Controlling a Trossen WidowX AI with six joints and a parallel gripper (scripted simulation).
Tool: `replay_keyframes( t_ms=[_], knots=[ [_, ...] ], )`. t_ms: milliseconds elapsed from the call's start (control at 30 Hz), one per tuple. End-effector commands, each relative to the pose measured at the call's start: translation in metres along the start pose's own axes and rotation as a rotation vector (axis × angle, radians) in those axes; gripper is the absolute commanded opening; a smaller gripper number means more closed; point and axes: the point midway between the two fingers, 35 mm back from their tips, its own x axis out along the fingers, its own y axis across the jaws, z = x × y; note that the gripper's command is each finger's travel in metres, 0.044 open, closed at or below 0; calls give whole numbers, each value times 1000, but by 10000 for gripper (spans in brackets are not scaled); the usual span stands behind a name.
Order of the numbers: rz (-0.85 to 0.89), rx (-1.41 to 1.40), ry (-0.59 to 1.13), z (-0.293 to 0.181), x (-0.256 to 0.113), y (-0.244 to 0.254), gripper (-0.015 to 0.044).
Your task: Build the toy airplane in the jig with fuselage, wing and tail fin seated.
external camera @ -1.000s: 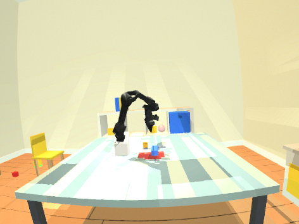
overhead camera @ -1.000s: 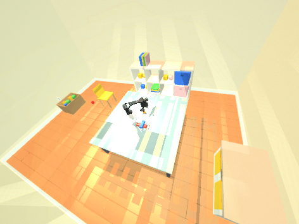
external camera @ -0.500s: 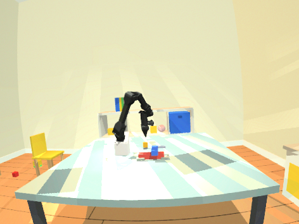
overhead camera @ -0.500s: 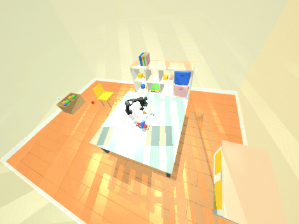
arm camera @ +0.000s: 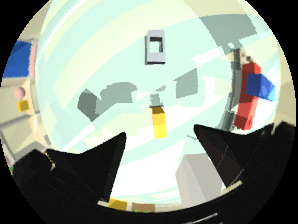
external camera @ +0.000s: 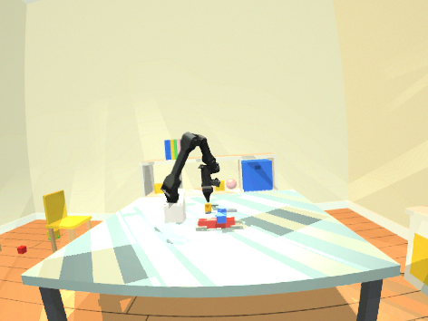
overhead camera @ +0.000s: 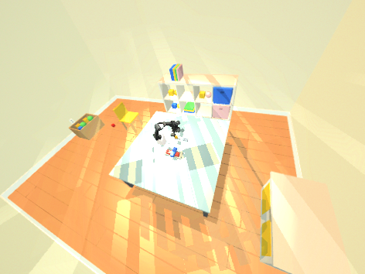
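Note:
The red fuselage (external camera: pixel 206 223) (arm camera: pixel 244 119) lies in the pale jig (external camera: pixel 238 225). The blue wing (overhead camera: pixel 175 150) (external camera: pixel 221 215) (arm camera: pixel 260 86) sits across the top of the fuselage; its tab is hidden. The yellow tail fin (overhead camera: pixel 176 137) (external camera: pixel 208 208) (arm camera: pixel 159 123) stands on the table apart from the jig. My gripper (external camera: pixel 208 200) (arm camera: pixel 160 132) is open and empty. It points down above the tail fin, which shows between and beyond the fingertips in the wrist view. Whether the fuselage is fully flat is too small to tell.
A grey block with a square opening (arm camera: pixel 149 49) (external camera: pixel 231 209) lies on the table beyond the tail fin. The arm's white base (external camera: pixel 174 213) (arm camera: pixel 194 180) stands to the left of the jig in the exterior view. A shelf (overhead camera: pixel 198 79) stands behind the table.

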Motion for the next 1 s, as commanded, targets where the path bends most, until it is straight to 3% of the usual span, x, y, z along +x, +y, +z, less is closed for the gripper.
replay_keyframes(
  t_ms=[0, 967],
  knots=[
    [-9, -9, 5, -2, 7, -1, 440],
    [-12, -9, 5, -3, 54, -3, 440]
  ],
)
